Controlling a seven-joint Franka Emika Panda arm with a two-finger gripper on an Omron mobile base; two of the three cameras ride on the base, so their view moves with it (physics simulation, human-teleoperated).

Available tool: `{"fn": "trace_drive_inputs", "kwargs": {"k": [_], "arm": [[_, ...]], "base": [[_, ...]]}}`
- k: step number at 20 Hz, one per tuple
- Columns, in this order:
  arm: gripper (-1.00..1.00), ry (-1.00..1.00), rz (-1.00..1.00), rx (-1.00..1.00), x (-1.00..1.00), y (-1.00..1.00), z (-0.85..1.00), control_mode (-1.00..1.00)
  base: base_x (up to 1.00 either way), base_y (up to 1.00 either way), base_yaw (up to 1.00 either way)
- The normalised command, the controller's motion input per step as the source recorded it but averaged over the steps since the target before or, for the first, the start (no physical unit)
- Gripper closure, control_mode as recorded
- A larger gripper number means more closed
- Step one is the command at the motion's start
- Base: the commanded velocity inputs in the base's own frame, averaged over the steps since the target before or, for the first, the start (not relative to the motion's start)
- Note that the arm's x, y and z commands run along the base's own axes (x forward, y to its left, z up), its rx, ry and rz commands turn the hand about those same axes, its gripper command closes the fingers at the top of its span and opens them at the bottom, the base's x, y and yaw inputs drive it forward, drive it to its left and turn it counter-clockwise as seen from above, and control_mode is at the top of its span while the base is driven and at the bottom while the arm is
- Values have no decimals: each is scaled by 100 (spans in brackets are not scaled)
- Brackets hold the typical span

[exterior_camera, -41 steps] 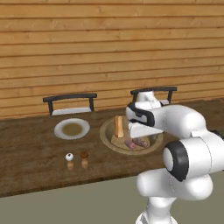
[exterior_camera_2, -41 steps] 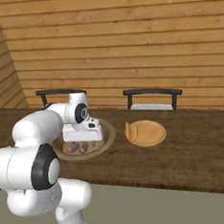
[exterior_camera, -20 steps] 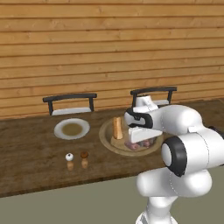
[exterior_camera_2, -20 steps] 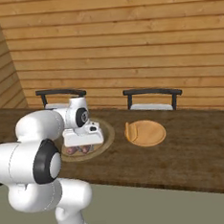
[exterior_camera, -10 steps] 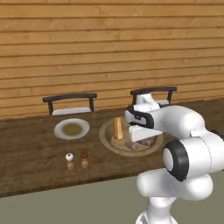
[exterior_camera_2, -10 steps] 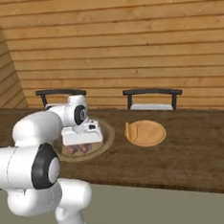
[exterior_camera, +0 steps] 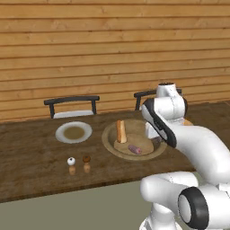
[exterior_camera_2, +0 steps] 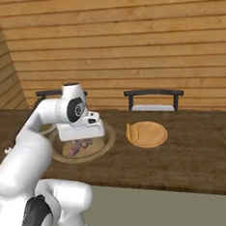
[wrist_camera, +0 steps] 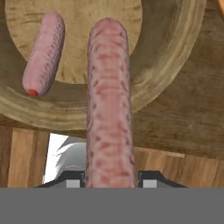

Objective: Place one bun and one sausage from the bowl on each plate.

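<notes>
Hand view: hand (wrist_camera: pixel 109 177) around sausage (wrist_camera: pixel 109 100)

Left base view looks forward and down from behind the arm's left; right base view from its right. Both share the bowl (exterior_camera: pixel 134 143) (exterior_camera_2: pixel 84 145) at mid-distance. Hand view looks close along a sausage (wrist_camera: pixel 109 100), bowl floor at 12 o'clock.

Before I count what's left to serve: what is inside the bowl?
In the bowl stand an upright bun and a loose sausage. The gripper holds a second sausage over it. The arm covers the bowl's far side.
</notes>
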Motion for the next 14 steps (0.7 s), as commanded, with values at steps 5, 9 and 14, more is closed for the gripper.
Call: {"fn": "trace_drive_inputs", "kwargs": {"k": [5,9,14], "arm": [[100,-29,0,3,-3,-54,80,-100],[100,-17,-1,7,0,-79,58,-100],[100,-7,-3,10,0,-87,34,-100]], "base": [[0,0,0],[0,0,0],[0,0,0]]}}
